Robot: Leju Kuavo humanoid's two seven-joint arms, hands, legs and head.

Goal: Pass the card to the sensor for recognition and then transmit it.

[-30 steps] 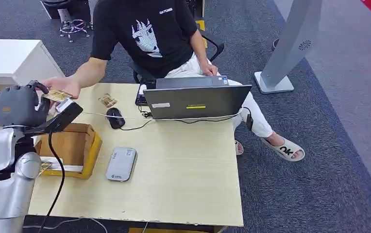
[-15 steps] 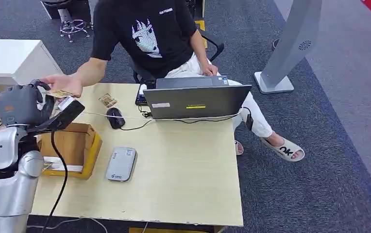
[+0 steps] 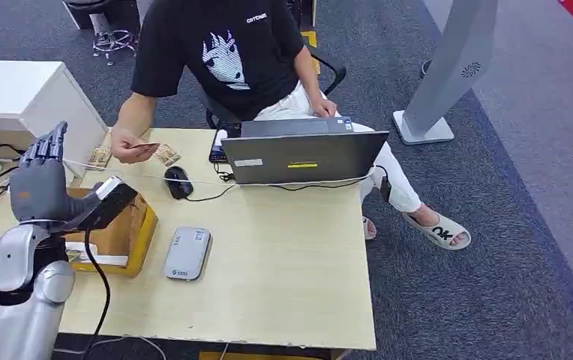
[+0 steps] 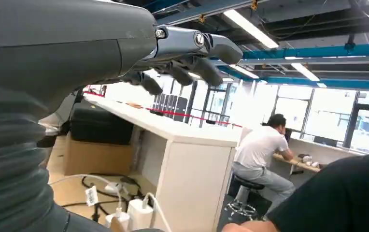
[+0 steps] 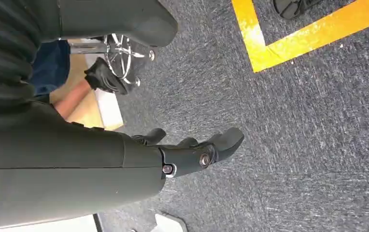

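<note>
An office desk on grey carpet, a seated person at its far side holding the card.

A moment ago your left hand held the card out. Now the person's hand has it, far and right of yours, and your fingers are spread and empty. The handover looks complete. Your right hand hangs over the floor, fingers loosely extended, holding nothing.

Card: thin, tan; you see it pinched in the person's hand, above the counter.
Camera: black, tilted, cabled, on your left wrist.
</note>
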